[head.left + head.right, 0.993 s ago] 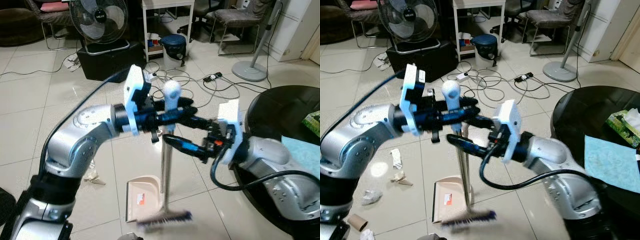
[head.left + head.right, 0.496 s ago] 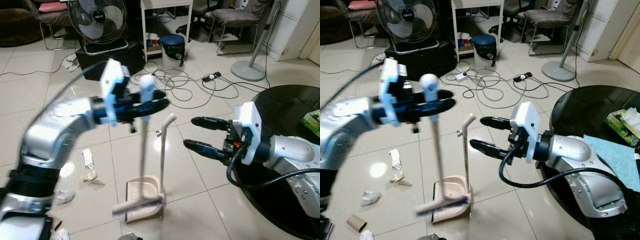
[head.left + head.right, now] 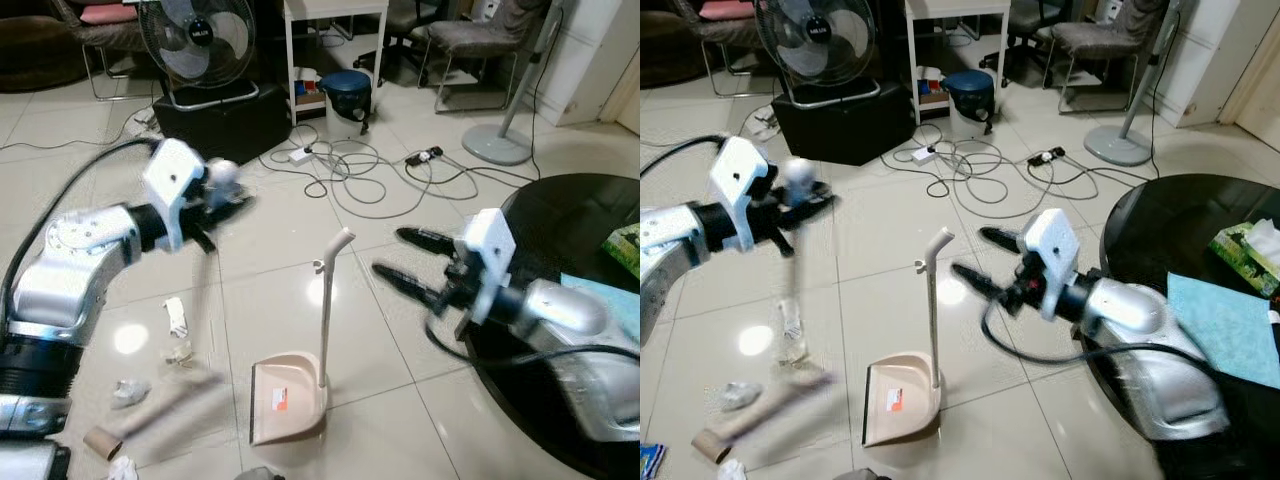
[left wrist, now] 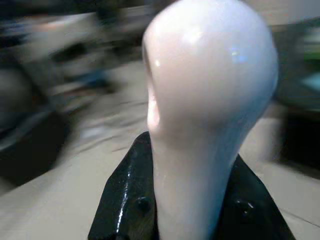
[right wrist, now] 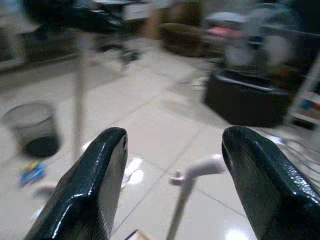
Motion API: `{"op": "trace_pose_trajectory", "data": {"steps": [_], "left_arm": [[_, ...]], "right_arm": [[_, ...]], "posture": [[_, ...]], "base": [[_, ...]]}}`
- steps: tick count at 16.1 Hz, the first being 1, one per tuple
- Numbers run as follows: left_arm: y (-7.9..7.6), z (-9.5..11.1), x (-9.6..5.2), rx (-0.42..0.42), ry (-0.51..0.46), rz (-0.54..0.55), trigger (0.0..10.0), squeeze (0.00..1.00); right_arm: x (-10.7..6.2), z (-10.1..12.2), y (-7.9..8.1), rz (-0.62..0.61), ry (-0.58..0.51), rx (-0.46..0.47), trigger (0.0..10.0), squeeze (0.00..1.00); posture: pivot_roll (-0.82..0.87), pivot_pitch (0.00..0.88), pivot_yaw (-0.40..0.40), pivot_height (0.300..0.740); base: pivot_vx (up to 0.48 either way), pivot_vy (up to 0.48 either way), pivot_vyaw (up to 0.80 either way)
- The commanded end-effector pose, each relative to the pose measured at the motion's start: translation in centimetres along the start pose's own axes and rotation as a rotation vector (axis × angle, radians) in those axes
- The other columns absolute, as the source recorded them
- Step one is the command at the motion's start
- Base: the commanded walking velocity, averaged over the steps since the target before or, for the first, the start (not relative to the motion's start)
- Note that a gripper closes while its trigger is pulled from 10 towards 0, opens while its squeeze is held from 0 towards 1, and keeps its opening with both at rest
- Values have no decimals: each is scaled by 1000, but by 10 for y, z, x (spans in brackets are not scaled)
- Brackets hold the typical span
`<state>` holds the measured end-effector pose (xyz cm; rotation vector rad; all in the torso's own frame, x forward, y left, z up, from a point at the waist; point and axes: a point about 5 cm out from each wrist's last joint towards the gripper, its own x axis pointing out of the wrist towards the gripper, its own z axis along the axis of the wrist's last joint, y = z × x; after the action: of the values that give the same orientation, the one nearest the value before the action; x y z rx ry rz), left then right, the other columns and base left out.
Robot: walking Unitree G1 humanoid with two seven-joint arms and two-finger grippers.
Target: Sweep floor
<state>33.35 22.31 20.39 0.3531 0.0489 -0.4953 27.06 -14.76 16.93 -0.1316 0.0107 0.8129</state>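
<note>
White rounded broom handle (image 4: 210,100) clamped in left gripper (image 3: 215,195), blurred broom head low at near-left litter, apparently mid-sweep. Right gripper (image 3: 410,262) spread empty, near upright beige plastic dustpan (image 3: 290,400).

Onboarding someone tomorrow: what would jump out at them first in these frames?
Probably the left gripper, out to the robot's left, shut on the rounded white top of the broom, whose shaft and head smear into blur toward the paper scraps on the tiles. Next, the beige dustpan standing alone mid-floor with its handle upright, and the right gripper open and empty beside that handle.
</note>
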Motion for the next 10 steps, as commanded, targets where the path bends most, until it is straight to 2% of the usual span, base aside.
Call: {"op": "trace_pose_trajectory", "data": {"steps": [1,3,4,5,7,9,10], "left_arm": [[16,-2,-3,0,-18,216,10000,0],[14,-13,-6,-89,-140,455,10000,0],[8,-19,-7,-103,-156,508,10000,0],[4,-22,-6,-87,-147,515,10000,0],[-26,-46,1,-59,-110,476,10000,0],[-38,-49,2,-38,-121,447,10000,0],[-46,-46,3,-59,-155,436,10000,0]], "right_arm": [[2,-4,-7,-125,0,-16,10000,0],[9,-11,-14,-368,-55,10,10000,0],[10,-17,-16,-456,-53,41,10000,0],[11,-20,-16,-476,-47,57,10000,0],[9,-47,-15,-572,6,113,10000,0],[7,-61,-11,-597,52,129,10000,0],[3,-72,-5,-586,91,106,10000,0]], "posture": [[-76,23,34,740],[-74,30,41,740],[-74,30,41,740],[-75,36,47,740],[-86,49,63,740],[-83,53,61,740],[-81,52,60,740]], "base": [[0,0,0],[0,0,0],[0,0,0],[0,0,0],[0,0,0],[0,0,0],[0,0,0]]}}
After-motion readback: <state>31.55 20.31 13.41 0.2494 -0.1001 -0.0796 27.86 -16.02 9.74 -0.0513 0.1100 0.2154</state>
